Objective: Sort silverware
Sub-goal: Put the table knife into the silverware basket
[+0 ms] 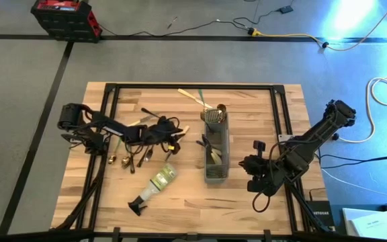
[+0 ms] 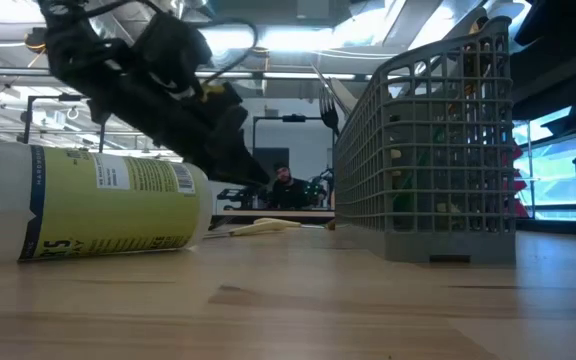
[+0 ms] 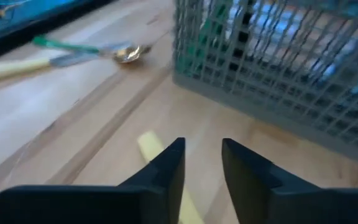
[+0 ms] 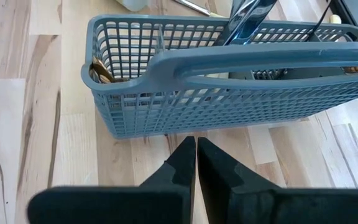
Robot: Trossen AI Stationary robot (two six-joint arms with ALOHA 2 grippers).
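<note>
Left pincer slightly apart over cream handle, rest hidden; right pincer together nr caddy.

We see a wooden bench, grey mesh caddy at its middle, spray bottle lying toward the near edge, silverware scattered left of the caddy

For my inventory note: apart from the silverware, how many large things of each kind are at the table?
Grey mesh caddy: 1
Spray bottle: 1
Robot arms: 2 (left arm, right arm)
Total: 4
</note>
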